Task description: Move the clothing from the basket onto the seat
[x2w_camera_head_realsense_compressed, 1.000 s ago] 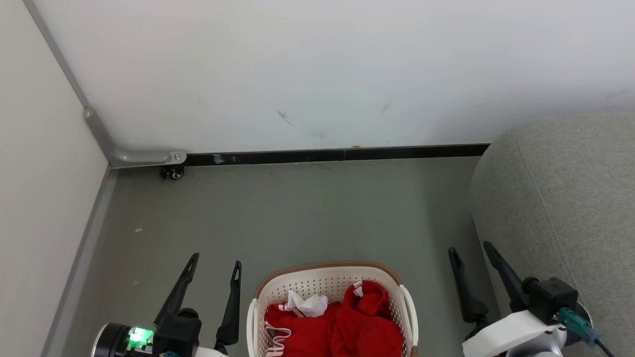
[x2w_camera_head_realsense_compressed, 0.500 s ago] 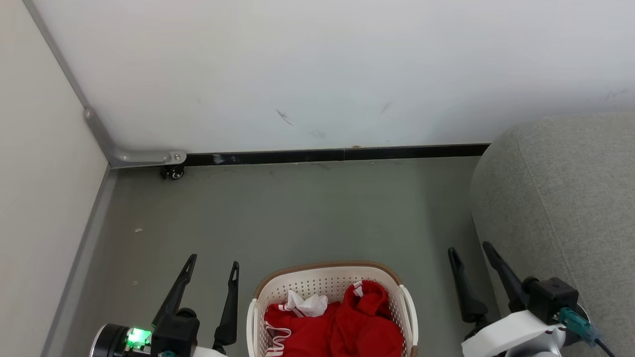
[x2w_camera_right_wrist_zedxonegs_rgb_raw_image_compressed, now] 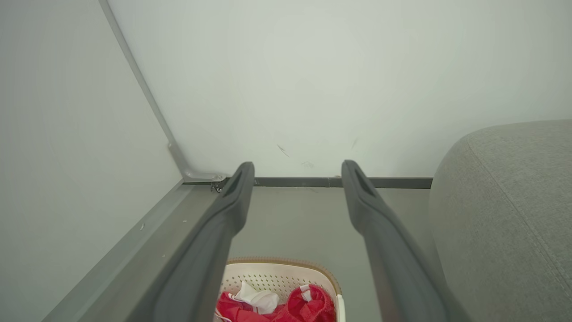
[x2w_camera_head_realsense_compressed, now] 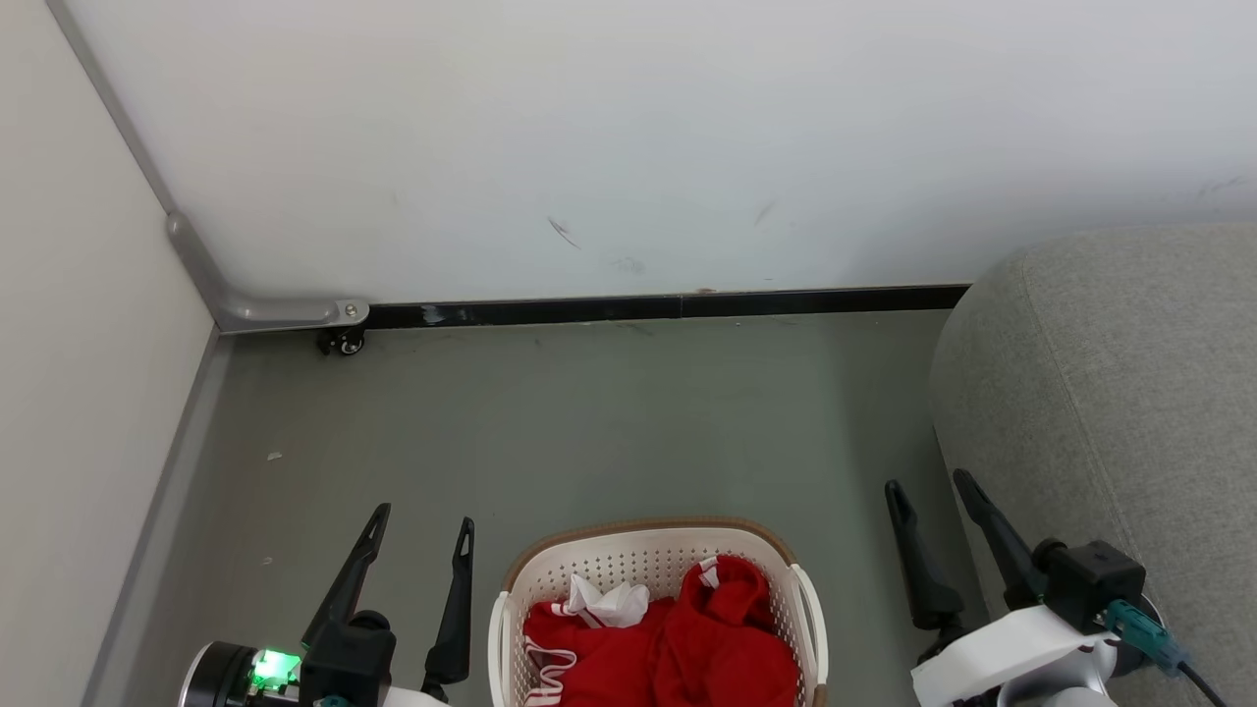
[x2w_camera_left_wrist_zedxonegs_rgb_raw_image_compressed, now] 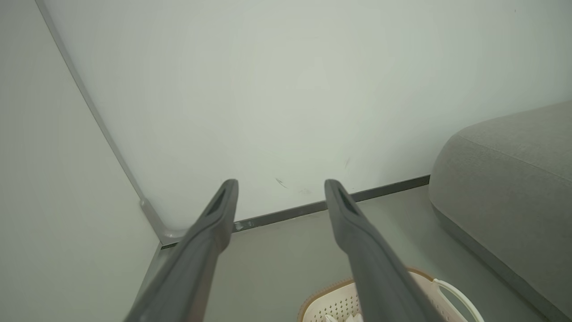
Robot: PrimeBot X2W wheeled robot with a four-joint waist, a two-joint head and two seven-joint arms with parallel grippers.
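Clothing (x2w_camera_head_realsense_compressed: 678, 648) is seen heaped in the basket (x2w_camera_head_realsense_compressed: 648, 538) on the floor (x2w_camera_head_realsense_compressed: 589, 422), flanked by the left pincer (x2w_camera_head_realsense_compressed: 425, 516) and right pincer (x2w_camera_head_realsense_compressed: 926, 480), both spread wide and empty, seemingly poised for a first grasp; the seat (x2w_camera_head_realsense_compressed: 1129, 393) is positioned just rightward.

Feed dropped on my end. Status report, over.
Left pincer open, empty, left of basket. Right pincer open, empty, by seat. Clothing in basket, untouched. No obstacle seen on floor between them.

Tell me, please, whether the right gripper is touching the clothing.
Apart: the head view shows the rim of the basket and bare floor between the right gripper and the clothing.
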